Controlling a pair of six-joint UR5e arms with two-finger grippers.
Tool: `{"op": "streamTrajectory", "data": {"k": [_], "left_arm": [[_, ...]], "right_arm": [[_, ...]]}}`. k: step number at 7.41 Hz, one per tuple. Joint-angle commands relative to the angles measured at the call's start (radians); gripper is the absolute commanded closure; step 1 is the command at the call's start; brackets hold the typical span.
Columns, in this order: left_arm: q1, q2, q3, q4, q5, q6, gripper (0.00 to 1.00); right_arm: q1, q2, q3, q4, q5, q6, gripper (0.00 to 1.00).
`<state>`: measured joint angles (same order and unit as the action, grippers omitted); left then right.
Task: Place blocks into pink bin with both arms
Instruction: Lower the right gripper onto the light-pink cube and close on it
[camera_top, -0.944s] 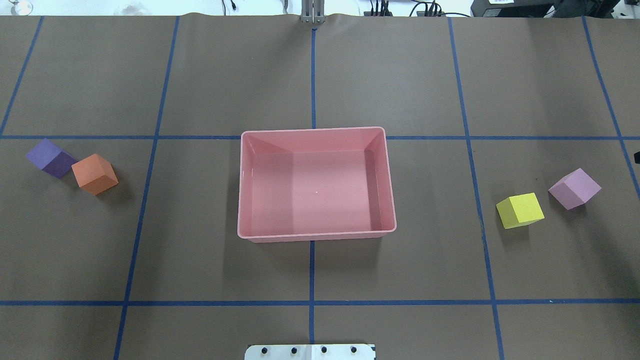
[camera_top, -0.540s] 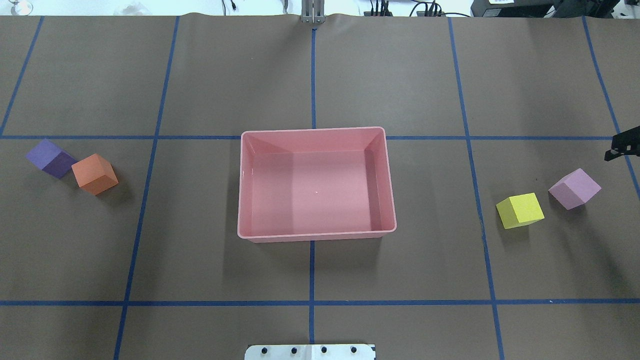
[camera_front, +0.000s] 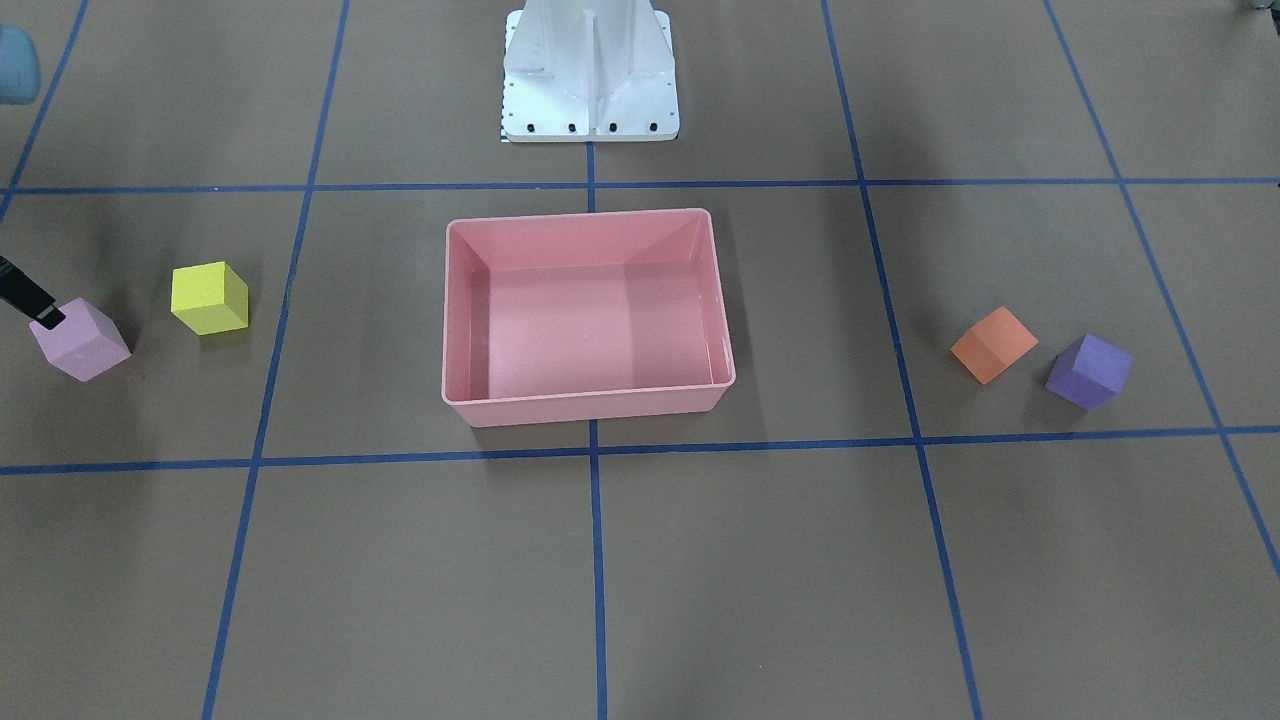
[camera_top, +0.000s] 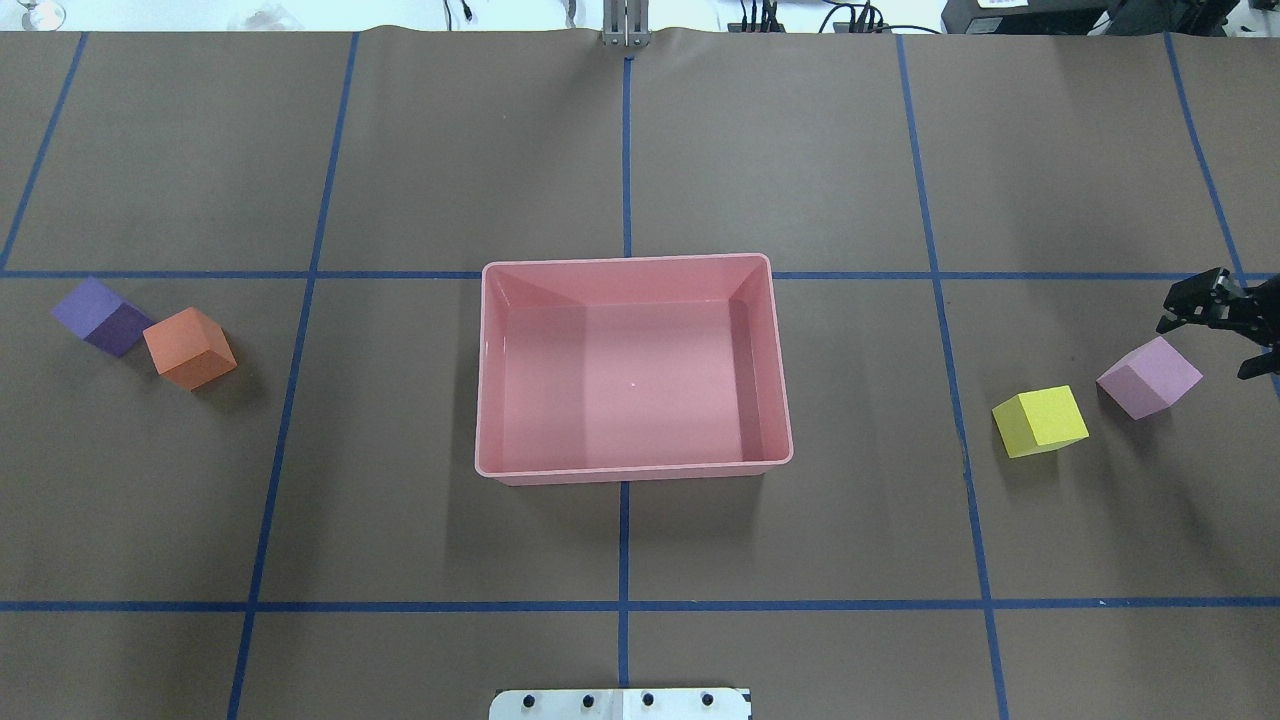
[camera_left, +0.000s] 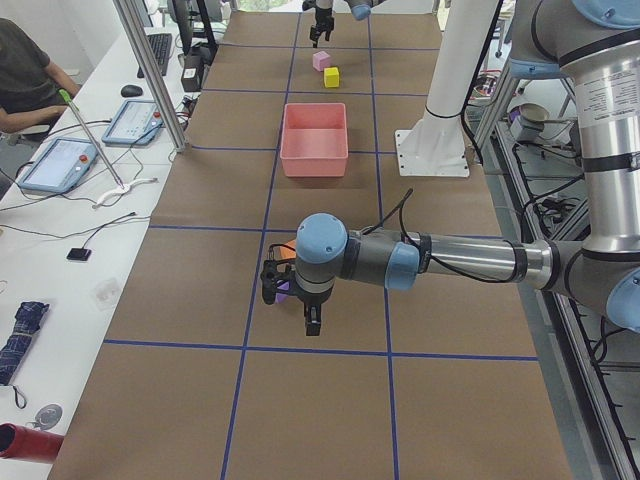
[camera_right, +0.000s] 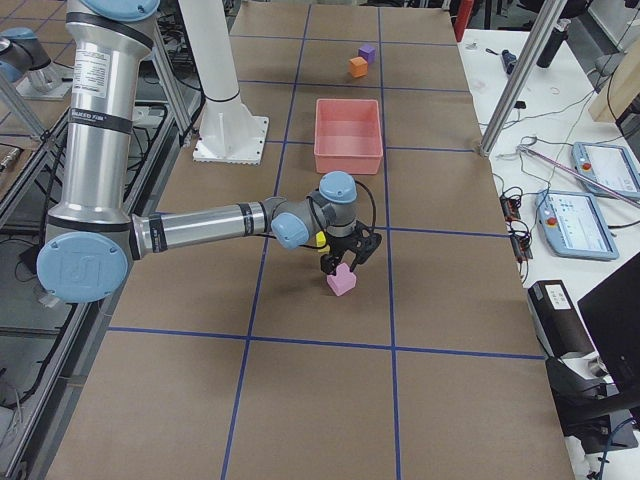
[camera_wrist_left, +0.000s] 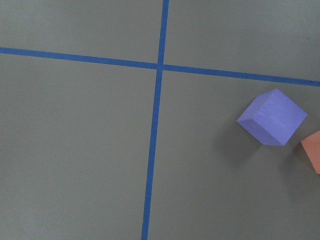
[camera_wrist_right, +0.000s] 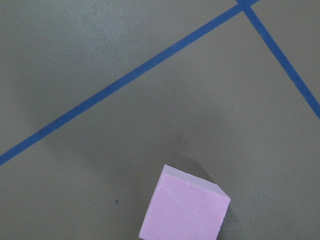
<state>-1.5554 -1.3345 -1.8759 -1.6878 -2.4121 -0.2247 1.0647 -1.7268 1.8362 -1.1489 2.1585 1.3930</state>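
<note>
The pink bin (camera_top: 630, 262) sits empty at the table's middle, also in the front view (camera_front: 580, 216). The purple block (camera_top: 100, 315) and orange block (camera_top: 188, 347) lie together left of it. The yellow block (camera_top: 1040, 420) and lilac block (camera_top: 1150, 378) lie to its right. My right gripper (camera_top: 1207, 346) hangs open just above the far right side of the lilac block (camera_wrist_right: 185, 207). My left gripper (camera_left: 292, 305) shows only in the exterior left view, high over the purple block (camera_wrist_left: 272, 116). It is open.
The white pedestal base (camera_front: 590, 70) stands at the robot's side of the table. Blue tape lines cross the brown table cover. A bench with tablets (camera_right: 585, 215) and an operator (camera_left: 25, 75) run along the far long edge.
My right gripper has come in from the right edge of the overhead view and moved left, over the lilac block. The blocks and bin have not moved.
</note>
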Motion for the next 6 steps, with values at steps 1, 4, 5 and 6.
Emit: {"op": "streamTrajectory", "data": {"k": [1,4,5,6], "left_arm": [[0.002,-0.005,0.0,-0.007,0.001,-0.001,0.0],[0.003,-0.008,-0.02,-0.004,0.001,-0.001,0.0],[0.003,-0.008,-0.029,-0.004,0.001,-0.001,0.0],[0.003,-0.008,-0.04,-0.003,0.002,-0.001,0.0]], "right_arm": [[-0.029,0.01,-0.035,0.054,-0.005,0.153,0.03],[-0.029,0.012,-0.092,0.054,-0.003,0.152,0.03],[-0.031,0.016,-0.1,0.06,-0.003,0.153,0.03],[-0.031,0.05,-0.113,0.058,-0.003,0.164,0.02]]}}
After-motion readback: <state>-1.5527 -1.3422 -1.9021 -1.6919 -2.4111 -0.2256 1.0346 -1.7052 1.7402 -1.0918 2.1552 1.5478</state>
